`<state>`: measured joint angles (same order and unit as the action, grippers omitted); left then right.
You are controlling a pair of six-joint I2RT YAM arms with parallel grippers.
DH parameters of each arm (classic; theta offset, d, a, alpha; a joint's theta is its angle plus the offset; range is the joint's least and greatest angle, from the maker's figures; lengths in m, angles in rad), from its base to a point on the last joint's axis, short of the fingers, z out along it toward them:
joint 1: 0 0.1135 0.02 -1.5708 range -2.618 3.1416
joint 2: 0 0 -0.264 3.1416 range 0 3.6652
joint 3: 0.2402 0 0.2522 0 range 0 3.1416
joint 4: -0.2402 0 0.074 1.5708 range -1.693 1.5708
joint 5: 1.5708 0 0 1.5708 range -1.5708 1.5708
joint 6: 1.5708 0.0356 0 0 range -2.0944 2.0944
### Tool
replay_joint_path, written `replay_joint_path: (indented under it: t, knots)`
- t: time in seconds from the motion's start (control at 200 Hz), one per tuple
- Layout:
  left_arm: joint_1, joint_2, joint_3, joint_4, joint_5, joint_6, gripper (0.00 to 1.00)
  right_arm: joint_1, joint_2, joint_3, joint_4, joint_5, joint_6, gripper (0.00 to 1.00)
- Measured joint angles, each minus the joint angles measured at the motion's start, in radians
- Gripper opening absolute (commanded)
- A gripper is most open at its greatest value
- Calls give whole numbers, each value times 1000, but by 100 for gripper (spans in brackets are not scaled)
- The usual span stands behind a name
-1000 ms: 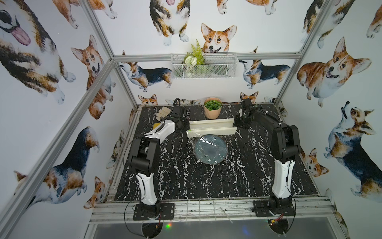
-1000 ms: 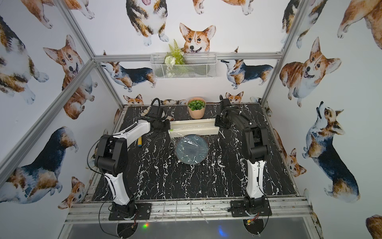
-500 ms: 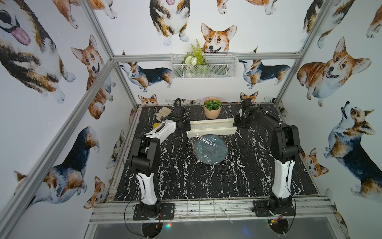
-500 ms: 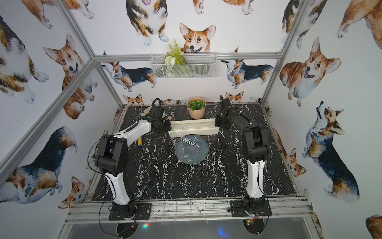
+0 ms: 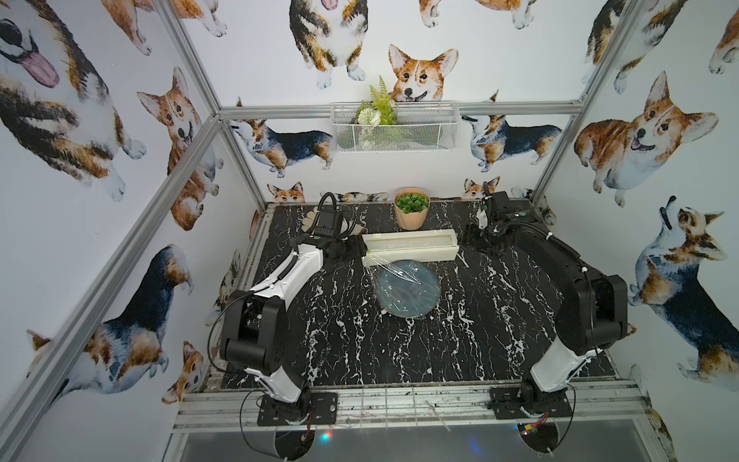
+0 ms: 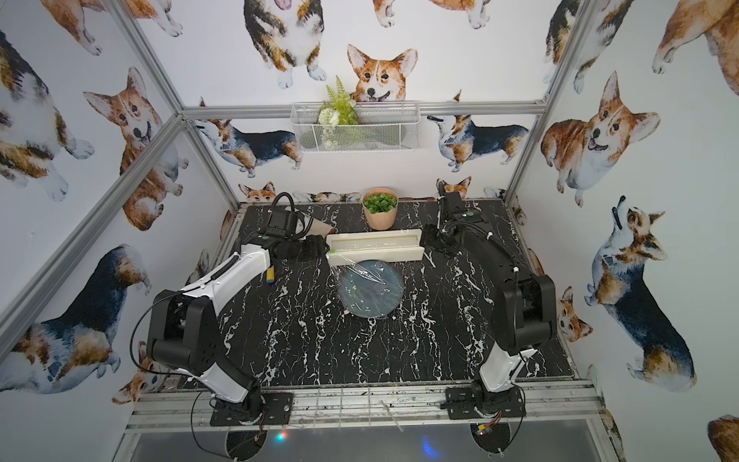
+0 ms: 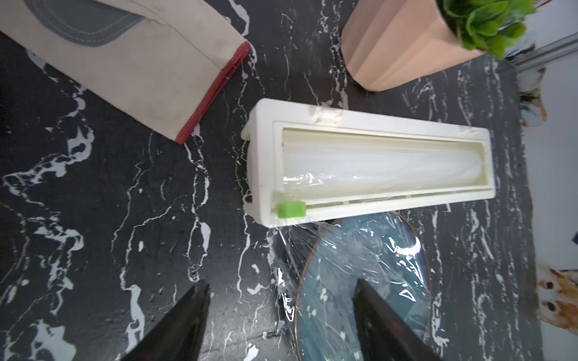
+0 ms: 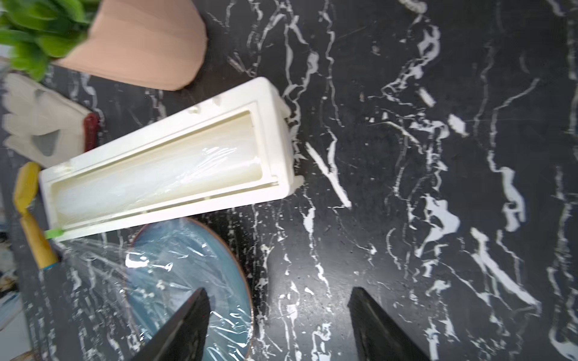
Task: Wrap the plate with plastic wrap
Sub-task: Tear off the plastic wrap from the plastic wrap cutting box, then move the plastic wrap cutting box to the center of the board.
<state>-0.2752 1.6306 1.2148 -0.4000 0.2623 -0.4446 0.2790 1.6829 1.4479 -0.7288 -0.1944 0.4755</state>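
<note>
The left gripper and right gripper both hang with jaws apart and empty, one off each end of the dispenser box, whose long axis runs between them. The plate sits between them under the plastic wrap. The loose film lies on the left gripper's side, so that arm is probably nearer for tucking.

Black marble table: plate approx centre, wrap over it, film spilling onto tabletop. Box just behind plate. Pot by back edge. Glove twd back-left corner. Yellow-handled tool nr left edge.
</note>
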Motion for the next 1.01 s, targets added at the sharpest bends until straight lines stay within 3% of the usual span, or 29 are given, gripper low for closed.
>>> replay_joint_path:
  t: [0.15, 0.275, 0.686, 1.006]
  knots:
    - [0, 5, -131, 108, 87, -43, 66, 145, 32, -45, 74, -83, -23, 65]
    - [-2, 51, -168, 182, 121, -75, 65, 166, 110, -26, 90, -91, -26, 59]
    - [-33, 228, -143, 407, 140, -155, 62, 290, 407, 284, 110, -152, -4, 58]
    - [-64, 266, -158, 491, 150, -178, 11, 303, 536, 405, 142, -201, 109, 53]
